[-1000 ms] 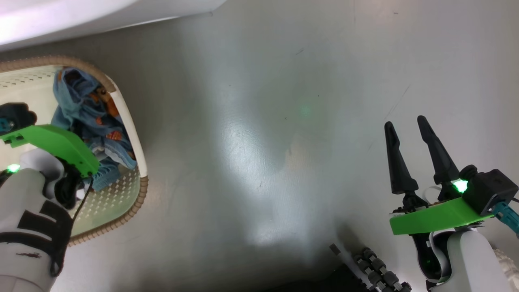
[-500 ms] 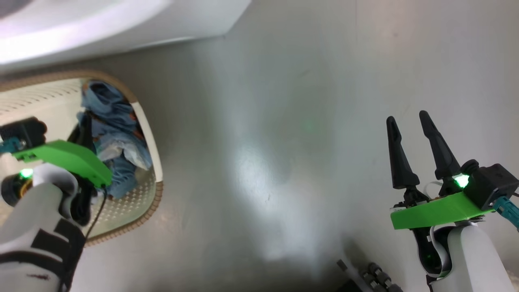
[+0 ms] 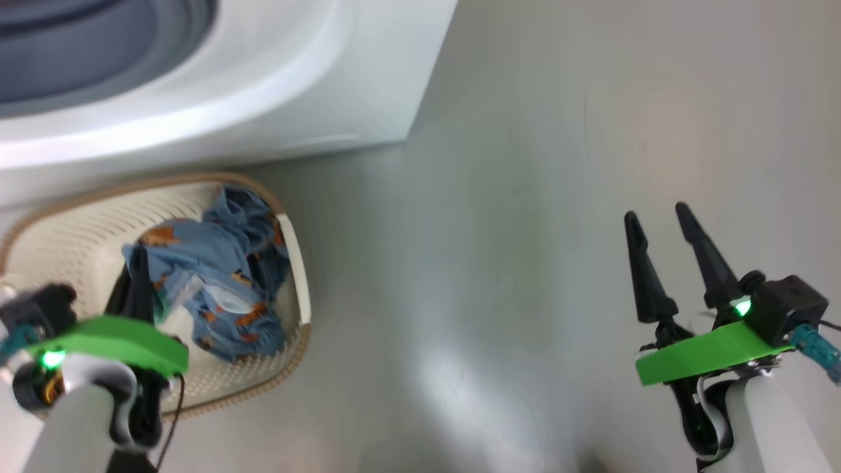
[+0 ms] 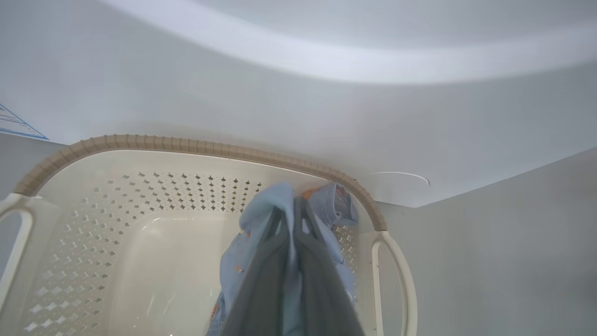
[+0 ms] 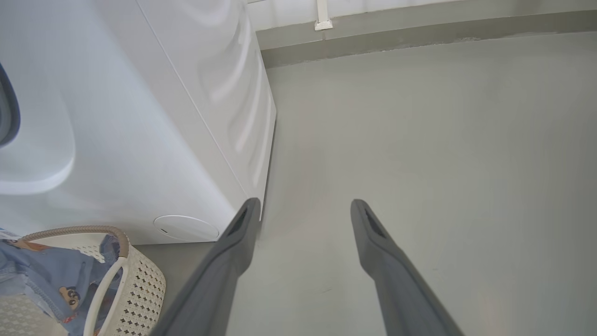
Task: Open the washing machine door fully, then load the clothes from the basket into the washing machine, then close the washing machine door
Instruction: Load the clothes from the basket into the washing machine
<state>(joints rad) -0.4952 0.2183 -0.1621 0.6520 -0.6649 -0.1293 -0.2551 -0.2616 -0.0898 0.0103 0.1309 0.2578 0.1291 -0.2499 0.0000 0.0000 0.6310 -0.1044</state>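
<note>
The head camera is tilting upward, so the washing machine is filling more of the frame's upper left and its grey-blue gasket is coming into view. In the basket at lower left, the left gripper is holding the light blue garment and drawing it out of its bunched heap into a wider spread.

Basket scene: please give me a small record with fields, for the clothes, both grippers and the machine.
Container: cream perforated plastic basket with brown rim, on grey floor before white washing machine
Clothing: light blue garment with orange prints, inside the basket
Left arm: left gripper shut on the garment
Right arm: right gripper open, empty, above the floor
</note>
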